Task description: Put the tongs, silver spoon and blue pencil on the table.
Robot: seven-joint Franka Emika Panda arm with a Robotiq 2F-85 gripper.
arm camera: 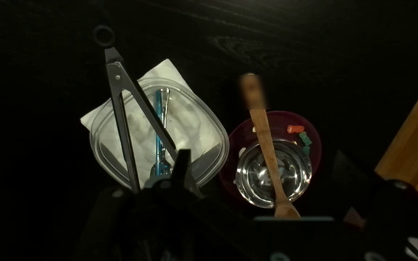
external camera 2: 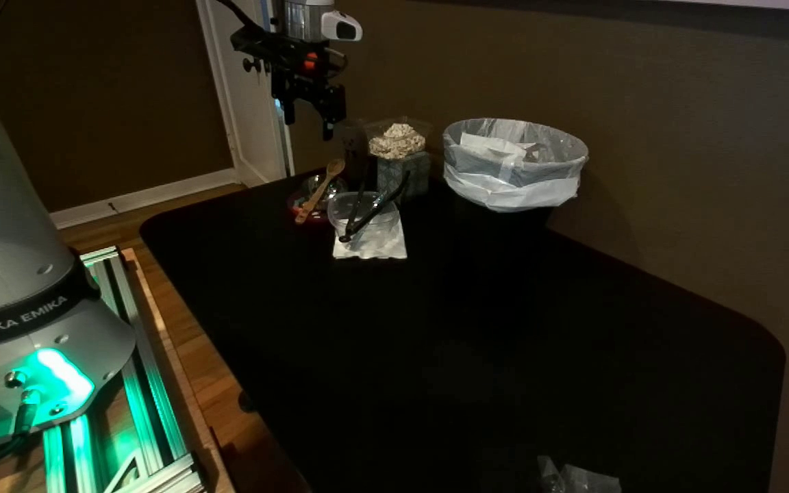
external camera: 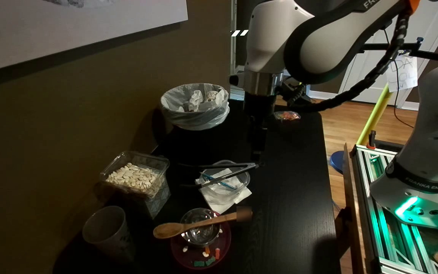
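Observation:
The tongs [external camera: 228,176] lie in a narrow V across the rim of a clear container [external camera: 248,180]; they also show in the wrist view [arm camera: 147,108]. The blue pencil [arm camera: 158,108] and the silver spoon [arm camera: 164,103] lie side by side inside the container, partly behind a tong arm. The container sits on a white napkin on the black table [external camera 2: 435,329]. My gripper [external camera 2: 309,122] is open and empty. It hangs above the table, over the container and the bowl beside it in the wrist view [arm camera: 261,159]. Its dark fingers hide the tongs' far ends.
A wooden spoon [external camera: 192,227] lies across a glass bowl [arm camera: 243,181] on a purple plate [arm camera: 314,145] with candies. A seed container [external camera: 133,177] on a box, a cup [external camera: 107,232] and a lined bin [external camera 2: 511,185] stand along the wall side. A candy bag [external camera: 287,115] lies farther off.

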